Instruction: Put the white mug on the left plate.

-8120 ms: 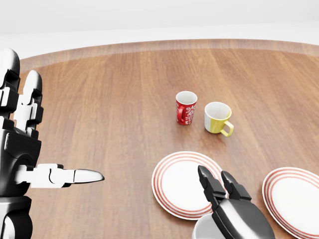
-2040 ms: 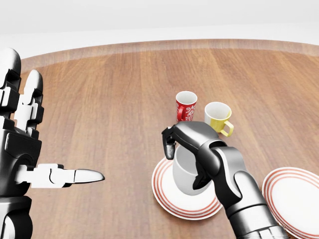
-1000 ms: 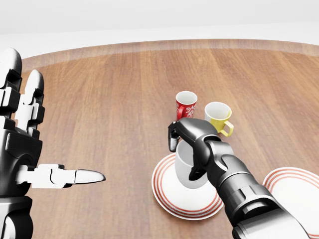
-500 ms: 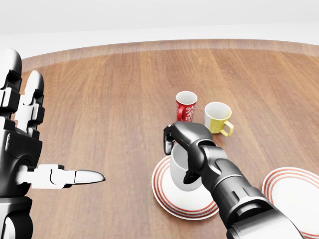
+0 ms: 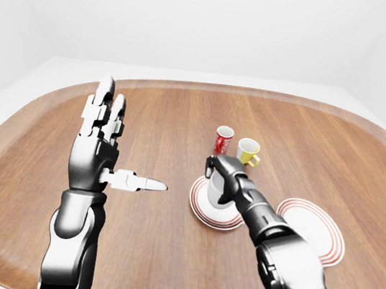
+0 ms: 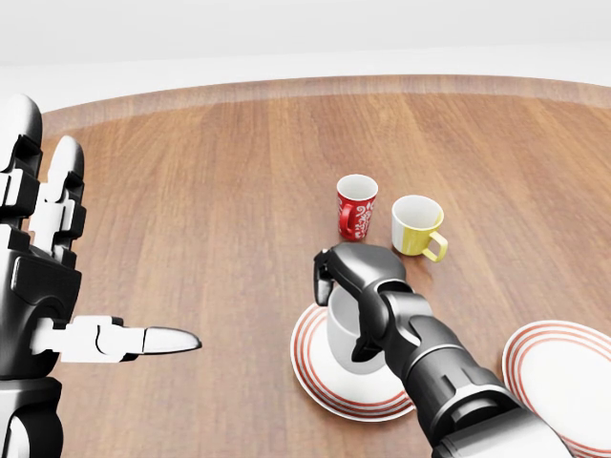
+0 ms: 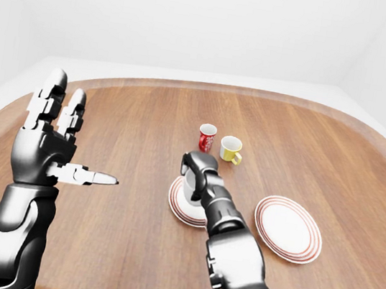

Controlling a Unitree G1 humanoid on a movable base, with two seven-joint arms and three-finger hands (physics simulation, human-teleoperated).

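Observation:
The white mug (image 6: 340,336) stands upright over the middle of the left plate (image 6: 307,370), a white plate with red rings. Its base is at the plate's surface, and I cannot tell whether it rests on it. My right hand (image 6: 346,310) is shut on the mug, thumb on its near, right side and fingers curled round its far side to the left. My left hand (image 6: 72,277) is held up at the left of the head view, open and empty, well apart from the plate.
A red patterned mug (image 6: 356,205) and a yellow mug (image 6: 415,226) stand just above the left plate. A second red-ringed plate (image 6: 563,367) lies at the lower right. The round wooden table (image 6: 191,191) has a raised rim along the top.
My right hand has lowered the white mug slightly over the left plate in the last half second. The left hand has not moved.

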